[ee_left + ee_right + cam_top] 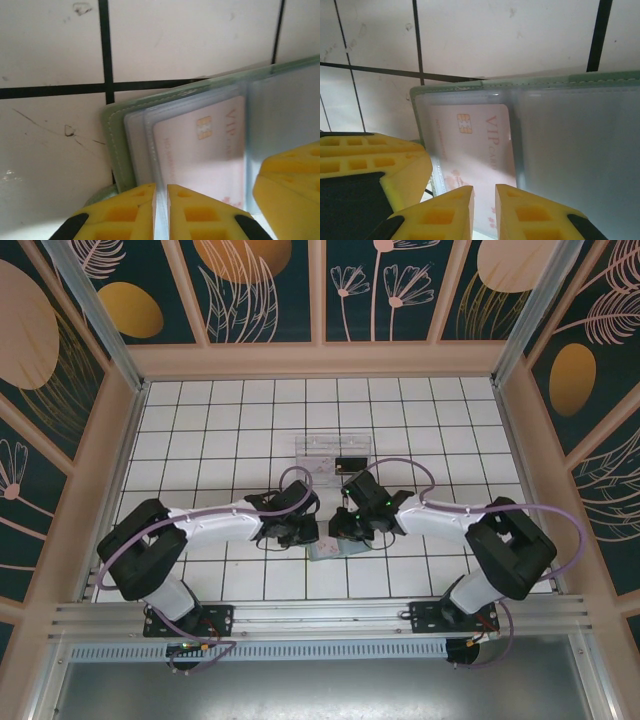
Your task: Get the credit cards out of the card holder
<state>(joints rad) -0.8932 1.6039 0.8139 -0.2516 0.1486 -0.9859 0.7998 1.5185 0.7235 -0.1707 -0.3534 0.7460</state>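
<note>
Overhead, the card holder (326,550) lies open on the white-tiled bench (200,420), close to the bench's near edge and midway between the two arm bases. Both arms bend inward so that the left hand (300,528) and the right hand (347,528) meet right over it. Close up from the left wrist, the card holder (117,145) shows a grey-green stitched border and blue-grey clear pockets, and a pale pinkish-white card (200,155) (gold chip, the letters VIP) sits inside one pocket. The left hand (161,192) has its yellow fingers nearly pressed together with a thin slit between them, their tips at the card holder's near edge over that pocket; nothing is seen pinched. From the right wrist, the right hand (484,195) likewise has its fingers drawn almost together, tips over the near end of the same card (475,145) in the card holder (535,82); whether they touch it cannot be told. Beyond the card holder, well apart from it, stands a clear plastic tray (333,445).
</note>
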